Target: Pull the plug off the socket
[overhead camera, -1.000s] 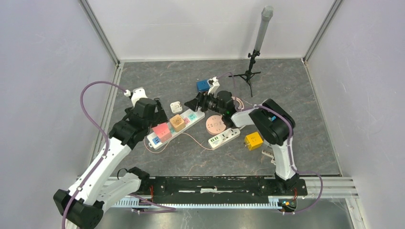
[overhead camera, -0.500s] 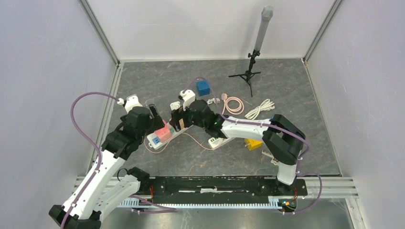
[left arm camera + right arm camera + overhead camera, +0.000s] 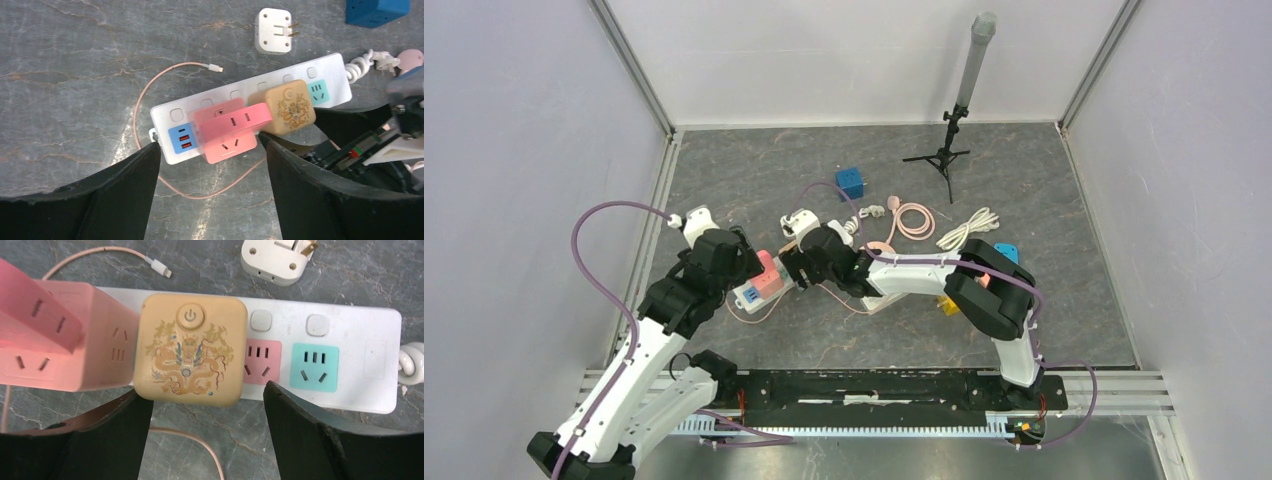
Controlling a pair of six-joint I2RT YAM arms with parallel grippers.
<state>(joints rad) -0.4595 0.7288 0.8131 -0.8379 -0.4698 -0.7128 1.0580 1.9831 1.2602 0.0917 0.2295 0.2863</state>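
Observation:
A white power strip (image 3: 327,67) lies on the grey floor, with a pink adapter (image 3: 232,130) and a tan dragon-printed adapter (image 3: 289,106) plugged in side by side. My left gripper (image 3: 211,144) is open above the pink adapter, its fingers either side of the strip's near edge. My right gripper (image 3: 207,394) is open just over the tan adapter (image 3: 190,350), fingers straddling its near edge without touching. The pink adapter (image 3: 65,340) and strip (image 3: 370,360) also show there. In the top view both grippers (image 3: 746,262) (image 3: 800,262) crowd over the strip (image 3: 754,293).
A loose white plug (image 3: 273,31) lies beyond the strip, with a blue cube (image 3: 850,181) farther back. A thin pink cable (image 3: 145,95) loops round the strip's left end. A coiled pink cable (image 3: 912,220), a white cable (image 3: 969,228) and a tripod (image 3: 949,150) stand at the back right.
My right arm has come down and toward me from near the blue cube to over the tan adapter. My left gripper has drawn back toward me over the pink adapter.

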